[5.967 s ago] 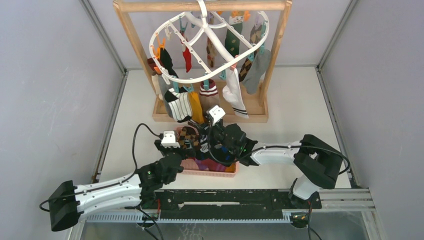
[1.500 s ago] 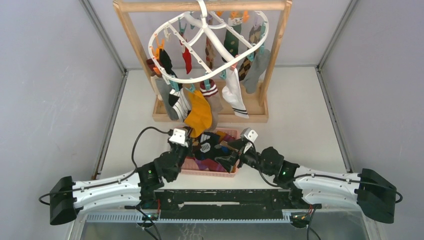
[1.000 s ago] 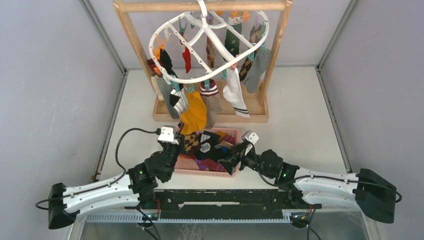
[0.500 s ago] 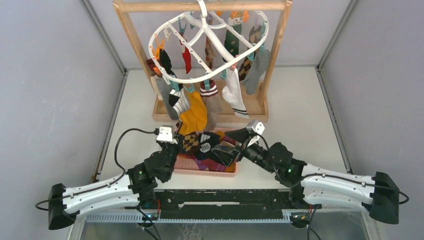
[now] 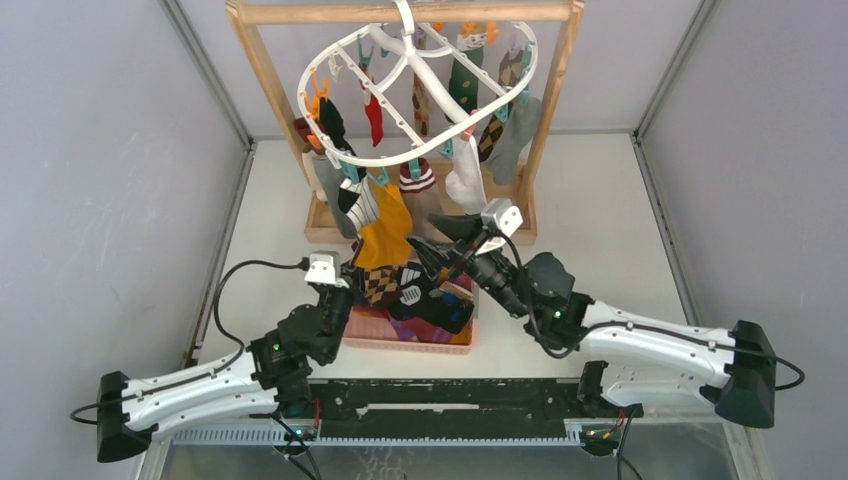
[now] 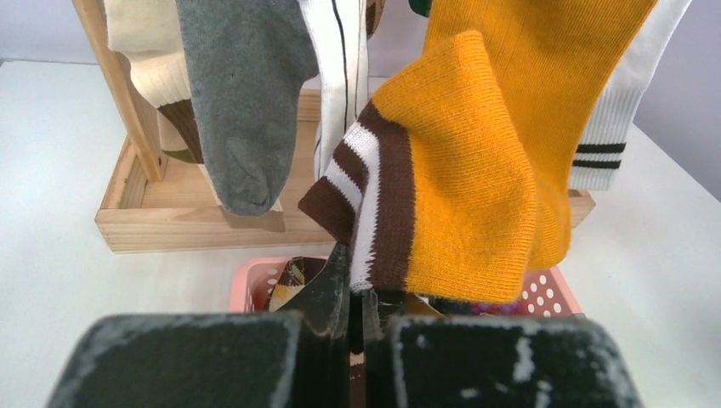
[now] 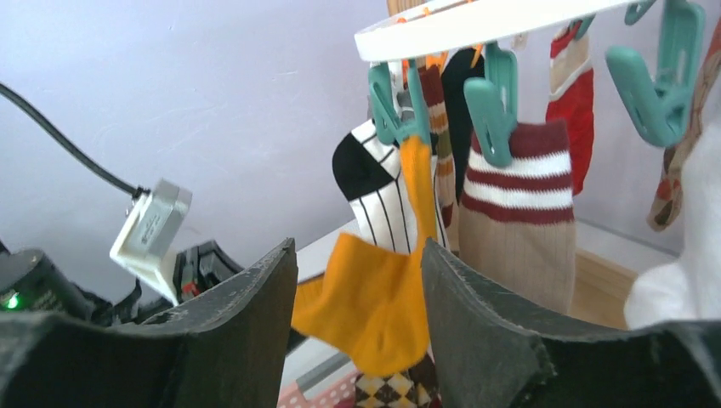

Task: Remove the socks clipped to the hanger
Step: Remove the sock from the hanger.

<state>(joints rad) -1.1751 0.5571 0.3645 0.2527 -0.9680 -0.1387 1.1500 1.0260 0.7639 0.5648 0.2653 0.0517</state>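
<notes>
hanger point(image 5: 395, 160): white ring, hooked on the top bar of the stand point(image 5: 268, 80), at 12 o'clock on the table point(image 5: 600, 220).
socks: many clipped round the ring and hanging down; more piled in the basket point(image 5: 420, 345).
mustard sock point(image 5: 385, 225): hangs at 7 o'clock of the ring from a teal clip point(image 7: 400, 102). It is pulled slanting toward 7 o'clock, with its lower end over the basket's far edge.
left gripper point(image 6: 357, 293): closed, pinching the mustard sock's brown-and-white striped cuff. In the top view it is at 7 o'clock of that sock.
right gripper point(image 7: 357, 251): jaws apart, nothing held. It is raised at 4 o'clock of the mustard sock, pointing toward 10 o'clock. In its wrist view the mustard sock shows in the gap between the fingers, below the clip. Cannot tell whether a finger touches the sock.
neighbours: grey sock point(image 6: 242, 102) at 9 o'clock of the mustard one in the left wrist view. Maroon-striped sock point(image 7: 519, 195) at 3 o'clock of it in the right wrist view, on its own teal clip.
basket: pink, at 6 o'clock of the stand, between the two arms.
stand: wooden frame with a tray base, at the far side of the table.
</notes>
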